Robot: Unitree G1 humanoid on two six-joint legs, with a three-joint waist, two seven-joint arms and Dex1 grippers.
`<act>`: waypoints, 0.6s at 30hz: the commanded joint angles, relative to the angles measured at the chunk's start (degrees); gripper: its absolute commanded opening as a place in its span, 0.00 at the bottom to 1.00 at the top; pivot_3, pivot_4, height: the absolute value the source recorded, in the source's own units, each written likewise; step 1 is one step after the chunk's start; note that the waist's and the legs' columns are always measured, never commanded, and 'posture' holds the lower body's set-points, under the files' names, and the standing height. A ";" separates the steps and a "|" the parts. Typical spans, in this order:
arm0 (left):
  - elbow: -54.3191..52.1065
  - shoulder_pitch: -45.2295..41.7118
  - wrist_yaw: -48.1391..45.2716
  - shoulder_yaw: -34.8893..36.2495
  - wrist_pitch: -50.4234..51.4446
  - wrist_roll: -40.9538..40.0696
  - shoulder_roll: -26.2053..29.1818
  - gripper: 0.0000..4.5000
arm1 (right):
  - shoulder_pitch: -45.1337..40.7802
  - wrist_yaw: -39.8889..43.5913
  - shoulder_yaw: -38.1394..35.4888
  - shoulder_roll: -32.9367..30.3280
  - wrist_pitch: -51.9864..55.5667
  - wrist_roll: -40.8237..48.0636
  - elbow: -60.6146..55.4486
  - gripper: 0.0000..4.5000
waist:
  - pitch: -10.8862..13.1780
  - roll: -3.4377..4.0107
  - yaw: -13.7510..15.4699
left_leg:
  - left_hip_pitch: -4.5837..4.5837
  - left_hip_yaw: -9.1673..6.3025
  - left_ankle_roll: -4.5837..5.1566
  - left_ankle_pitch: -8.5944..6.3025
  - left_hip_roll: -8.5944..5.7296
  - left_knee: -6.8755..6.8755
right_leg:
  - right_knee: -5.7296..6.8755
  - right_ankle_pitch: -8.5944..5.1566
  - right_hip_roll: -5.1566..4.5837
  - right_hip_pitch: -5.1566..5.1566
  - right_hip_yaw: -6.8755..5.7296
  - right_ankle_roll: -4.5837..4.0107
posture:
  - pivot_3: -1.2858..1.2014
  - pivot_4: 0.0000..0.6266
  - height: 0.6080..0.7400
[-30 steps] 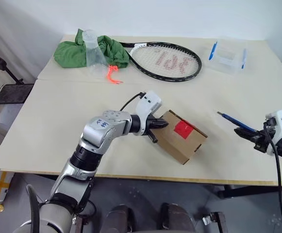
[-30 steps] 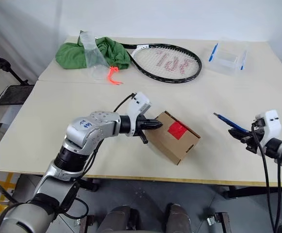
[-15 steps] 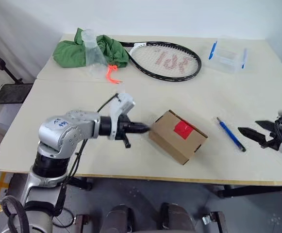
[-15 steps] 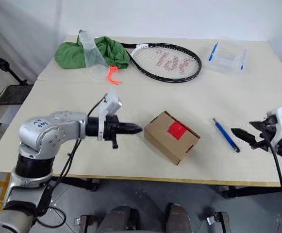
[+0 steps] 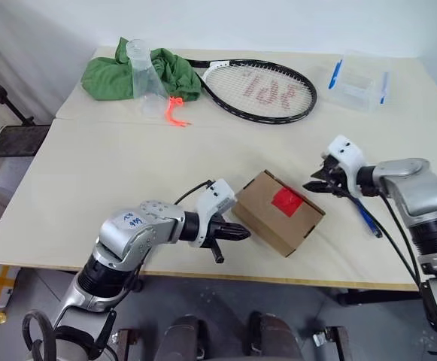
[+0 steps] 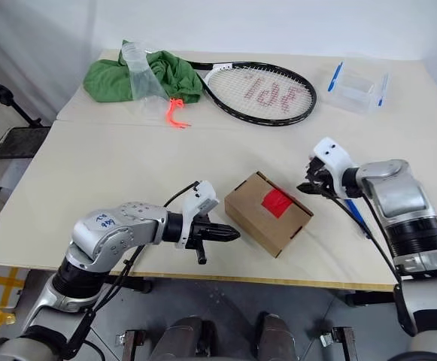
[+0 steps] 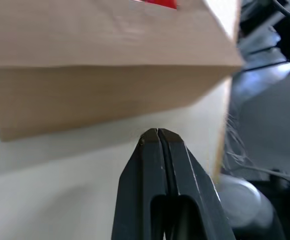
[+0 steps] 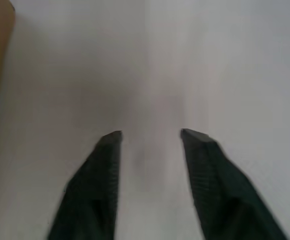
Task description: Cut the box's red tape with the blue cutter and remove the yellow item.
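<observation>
1. looking at your left gripper (image 5: 242, 233), you have its two black fingers pressed together with nothing between them, the tip just beside the near side of the box (image 5: 280, 212), close to the table's front edge. in the left wrist view the closed tips (image 7: 157, 134) sit just short of the cardboard wall, and you cannot tell whether they touch it.
2. your right gripper (image 5: 314, 185) has its fingers (image 8: 107, 145) parted with a clear gap and only bare table between them; it holds nothing. it hangs just beside the box's far right corner, pointing toward the box.
3. your box is a plain brown cardboard one, closed, lying at an angle on the table (image 5: 113, 173) between the two grippers.
4. the red tape (image 5: 285, 200) is a small glossy square patch on the box's top face, and it looks whole.
5. the blue cutter (image 5: 366, 218) lies flat on the table to the right of the box, partly under your right forearm and its cable, apart from both grippers.
6. farther back you have a tennis racket (image 5: 259, 90) with red marks on its strings, a green cloth (image 5: 120, 74) at the far left with a clear plastic cup (image 5: 144, 71) against it, and a thin orange cord (image 5: 174, 111) just in front of the cloth.
7. a clear container with blue clips (image 5: 359, 77) sits at the far right, well apart from the box.
</observation>
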 commanded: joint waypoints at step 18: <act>15.90 -6.44 5.27 3.24 -13.63 11.61 -3.98 0.00 | 3.96 3.73 0.96 0.66 16.35 1.21 -27.93 0.00 | 0.00 -0.02 -0.06 | -0.03 -0.06 0.07 0.04 0.01 0.10 | 0.07 0.01 -0.01 0.01 -0.06 0.03 | 0.52 0.24 1.00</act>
